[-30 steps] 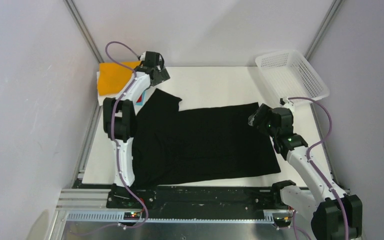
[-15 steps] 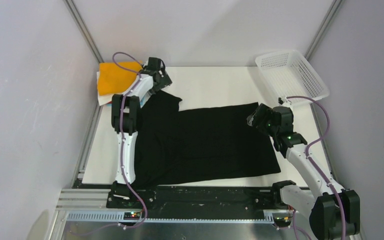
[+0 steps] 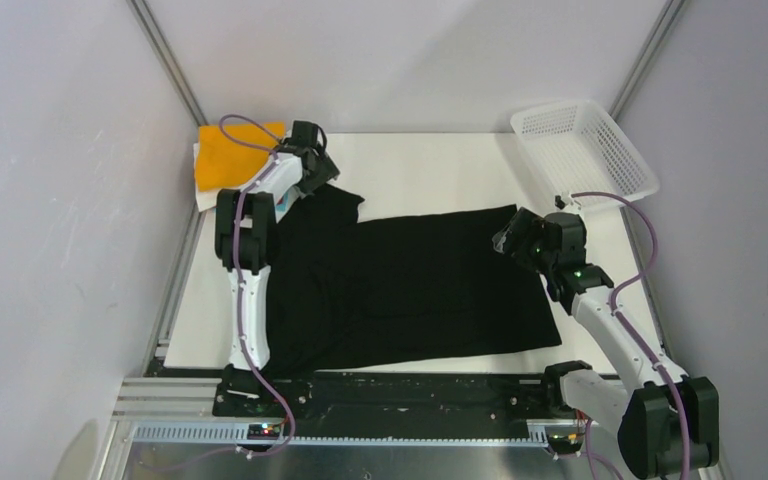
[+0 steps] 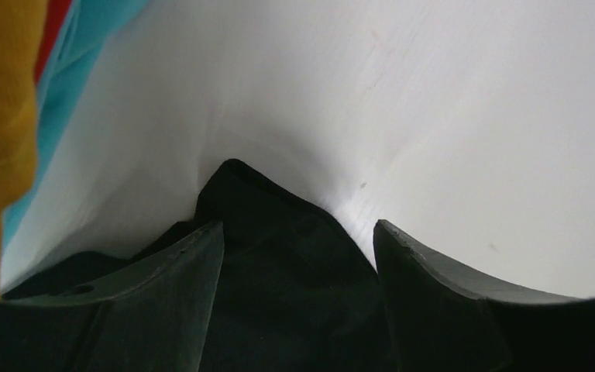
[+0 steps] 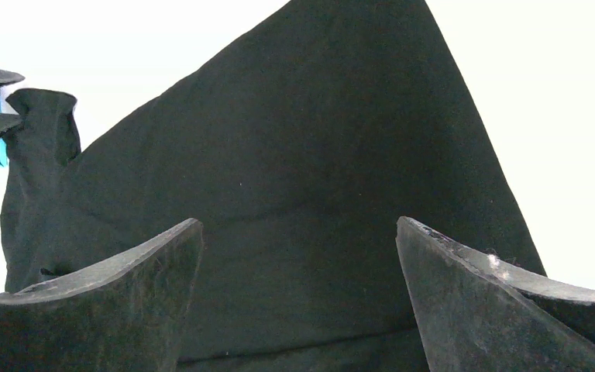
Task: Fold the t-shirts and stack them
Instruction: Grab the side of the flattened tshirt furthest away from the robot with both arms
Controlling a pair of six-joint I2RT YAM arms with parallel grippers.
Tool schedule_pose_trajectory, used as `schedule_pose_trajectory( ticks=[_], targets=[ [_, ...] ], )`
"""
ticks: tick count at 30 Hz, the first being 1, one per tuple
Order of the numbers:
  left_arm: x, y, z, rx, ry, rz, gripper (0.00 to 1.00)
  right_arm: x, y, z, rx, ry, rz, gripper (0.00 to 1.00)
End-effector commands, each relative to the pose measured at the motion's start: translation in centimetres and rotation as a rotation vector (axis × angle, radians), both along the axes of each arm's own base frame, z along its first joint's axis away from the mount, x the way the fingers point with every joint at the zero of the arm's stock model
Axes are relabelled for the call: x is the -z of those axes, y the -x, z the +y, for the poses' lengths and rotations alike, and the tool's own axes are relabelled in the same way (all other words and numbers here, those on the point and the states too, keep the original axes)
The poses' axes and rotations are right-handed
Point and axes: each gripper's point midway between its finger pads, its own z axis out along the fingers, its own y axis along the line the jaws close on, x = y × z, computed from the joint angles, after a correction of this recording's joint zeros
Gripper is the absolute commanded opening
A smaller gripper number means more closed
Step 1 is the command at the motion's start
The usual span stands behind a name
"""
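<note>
1. Mostly bare along the far side and right of the table point(image 3: 440, 160): room to sweep a fold.
2. Lies flat across the middle, spread for folding: black tee point(image 3: 410, 280) (near hem close to the table's near edge).
3. Rests out of the way at the far right corner: white basket point(image 3: 585, 145).
4. Sits in the far left corner, just beside the tee: folded stack point(image 3: 225, 160), orange on top.
5. Straddles the sleeve tip point(image 4: 271, 201) with jaws apart, probably ready to pinch: left gripper point(image 4: 298, 232).
6. Hovers with jaws spread over the tee's right edge: right gripper point(image 5: 298, 225).
</note>
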Motion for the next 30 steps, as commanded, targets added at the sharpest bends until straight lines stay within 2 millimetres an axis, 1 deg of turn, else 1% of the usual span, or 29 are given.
schedule_pose_trajectory(
  ticks=[1, 3, 5, 6, 7, 8, 9, 10, 11, 12, 13, 14, 16, 19, 21, 22, 23, 24, 25, 26, 27, 28, 29, 30],
  targets=[
    [0.9, 4.0, -0.1, 0.022, -0.021, 0.128, 0.74, -1.9, -0.5, -0.2, 0.003, -0.004, -0.064, 0.99],
    [1.0, 4.6, -0.2, 0.038, -0.043, 0.15, 0.7, -2.0, -0.5, 0.0, -0.001, -0.01, -0.069, 0.99],
    [1.0, 4.9, -0.1, 0.046, -0.062, 0.162, 0.63, -2.0, -0.5, 0.0, 0.0, -0.011, -0.068, 0.99],
    [1.0, 5.0, -0.1, 0.053, -0.071, 0.165, 0.55, -1.9, -0.5, 0.0, -0.001, -0.013, -0.067, 0.99],
    [0.9, 4.8, 0.0, 0.052, -0.078, 0.161, 0.5, -1.9, -0.5, 0.1, -0.003, -0.014, -0.066, 0.99],
    [0.9, 4.9, 0.1, 0.052, -0.083, 0.167, 0.4, -1.8, -0.5, 0.0, -0.002, -0.013, -0.064, 0.99],
    [0.9, 4.7, 0.1, 0.053, -0.088, 0.166, 0.37, -1.7, -0.5, 0.0, -0.002, -0.012, -0.062, 0.99],
    [0.9, 4.8, 0.2, 0.053, -0.091, 0.171, 0.3, -1.8, -0.6, 0.0, -0.001, -0.01, -0.064, 0.99],
    [0.9, 4.7, 0.2, 0.054, -0.097, 0.171, 0.27, -1.6, -0.6, -0.1, 0.0, -0.005, -0.061, 0.99],
    [0.9, 4.7, 0.3, 0.053, -0.103, 0.174, 0.18, -1.7, -0.7, -0.2, 0.003, 0.005, -0.067, 0.99],
    [0.8, 4.6, 0.3, 0.055, -0.106, 0.172, 0.12, -1.6, -0.8, -0.3, 0.003, 0.014, -0.067, 1.0],
    [0.8, 4.7, 0.4, 0.053, -0.113, 0.176, 0.03, -1.8, -1.1, -0.4, -0.001, 0.033, -0.084, 1.0],
    [0.9, 4.6, 0.5, 0.055, -0.12, 0.175, 0.0, -1.9, -1.8, -0.4, -0.015, 0.064, -0.092, 1.0],
    [0.8, 4.6, 0.6, 0.069, -0.129, 0.174, 0.0, -2.2, -3.0, -0.2, -0.038, 0.142, -0.076, 0.99],
    [0.6, 4.5, 0.7, 0.075, -0.135, 0.17, 0.0, -2.0, -4.4, -0.2, -0.037, 0.223, -0.038, 1.0],
    [0.4, 4.3, 0.7, 0.079, -0.14, 0.163, 0.0, -2.0, -5.5, -0.3, -0.021, 0.263, -0.005, 1.0],
    [0.3, 4.3, 0.7, 0.079, -0.143, 0.162, 0.0, -3.0, -6.5, -0.5, -0.004, 0.287, 0.008, 0.99],
    [0.3, 4.2, 0.7, 0.082, -0.144, 0.159, 0.0, -1.2, -7.3, -0.1, -0.017, 0.321, 0.075, 0.99],
    [0.2, 4.1, 0.7, 0.084, -0.142, 0.157, 0.0, -2.5, -8.6, -0.2, -0.002, 0.351, 0.079, 0.99],
    [0.1, 4.1, 0.7, 0.087, -0.144, 0.155, 0.0, -0.3, -9.4, 0.3, -0.016, 0.387, 0.148, 0.99],
    [0.1, 4.1, 0.7, 0.087, -0.147, 0.155, 0.0, -1.7, -10.6, 0.4, -0.003, 0.428, 0.146, 0.99],
    [0.1, 4.2, 0.8, 0.089, -0.149, 0.155, 0.0, 0.8, -11.5, 0.4, -0.004, 0.47, 0.215, 0.99],
    [-0.1, 4.2, 0.8, 0.088, -0.152, 0.153, 0.0, 1.4, -12.9, 0.3, 0.016, 0.512, 0.251, 0.99],
    [-0.1, 4.2, 0.9, 0.09, -0.154, 0.153, 0.0, 1.8, -13.6, 0.3, 0.018, 0.523, 0.27, 0.99]
  ],
)
